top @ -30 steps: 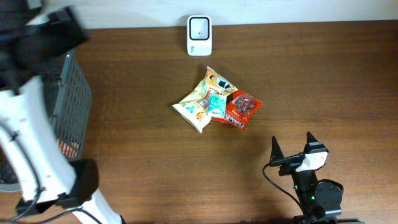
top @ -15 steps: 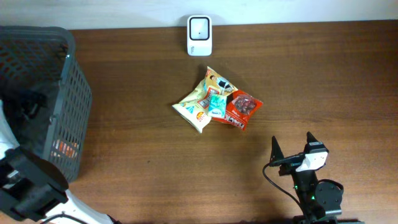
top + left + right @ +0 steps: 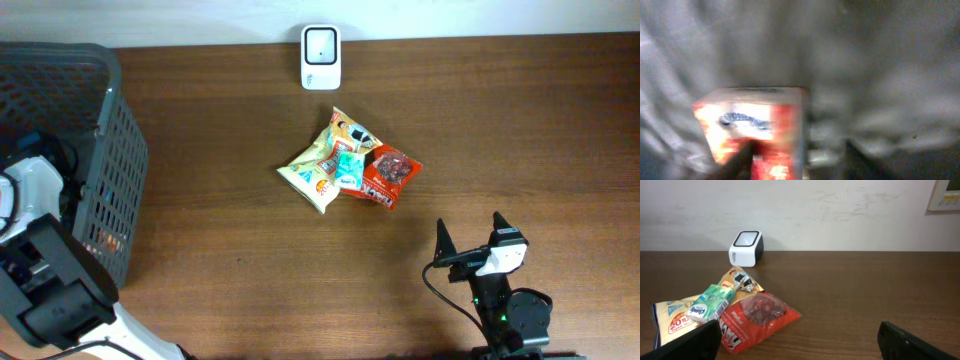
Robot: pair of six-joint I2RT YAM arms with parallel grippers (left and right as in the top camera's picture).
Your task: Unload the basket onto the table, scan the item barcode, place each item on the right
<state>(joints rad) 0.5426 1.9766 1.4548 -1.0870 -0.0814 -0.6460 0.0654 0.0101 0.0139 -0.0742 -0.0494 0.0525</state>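
Nearest us, at the front right of the table (image 3: 540, 120), the right gripper (image 3: 469, 235) sits raised w/ its fingers spread wide & nothing btw them. Its own cam shows a dark fingertip (image 3: 695, 342) in each bottom corner, w/ bare wood & the snack pkts farther off in the gap

At front left, the left arm (image 3: 45, 270) reaches over into the grey mesh basket (image 3: 120, 150), which stands on the table's left side. The left gripper (image 3: 799, 162) is down inside it, hidden under the arm in the overhead view. Its wrist cam is badly blurred. We make out two dark fingers (image 3: 737, 161) standing apart at the bottom of frame. One overlaps the lower edge of a red & white box (image 3: 757, 125) lying inside the basket, the other is off to the box's right. We can't tell whether they touch or grip the box

Mid-table, well apart from both grippers, lies a small heap of snack pkts. A red pkt (image 3: 390, 175) is on the right & a yellow pkt (image 3: 315, 172) on the left. A teal tissue pack (image 3: 348, 165) rests across the two, & a printed pkt (image 3: 345, 130) pokes out behind

Farthest off, the white scanner (image 3: 321, 57) w/ its dark window stands at the table's back edge by the pale wall, beyond the heap & not touching it
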